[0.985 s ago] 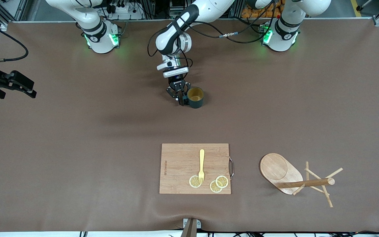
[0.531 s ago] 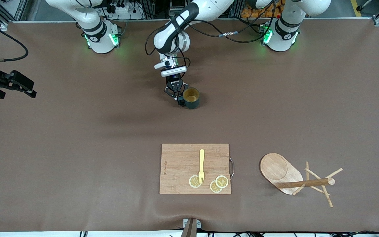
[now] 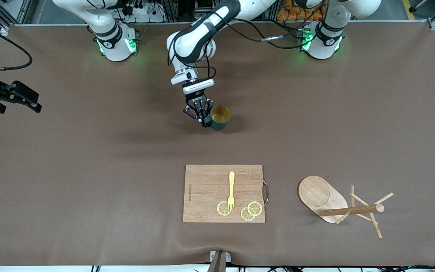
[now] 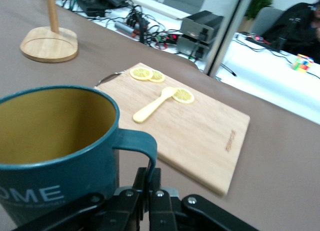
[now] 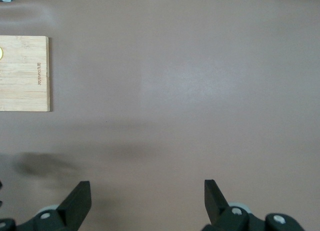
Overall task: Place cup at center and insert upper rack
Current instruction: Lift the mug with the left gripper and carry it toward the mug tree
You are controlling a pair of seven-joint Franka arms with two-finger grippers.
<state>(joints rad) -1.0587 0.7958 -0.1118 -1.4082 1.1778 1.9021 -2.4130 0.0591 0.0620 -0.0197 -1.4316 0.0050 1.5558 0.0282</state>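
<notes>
Left wrist view — end effector (image 4: 150,183) clamps cup (image 4: 55,151) handle.

Over the last second the left gripper (image 3: 204,121) has clamped fully onto the handle of the teal cup (image 3: 219,117) and carried it a little toward the right arm's end; the cup now seems lifted and slightly tilted.
</notes>
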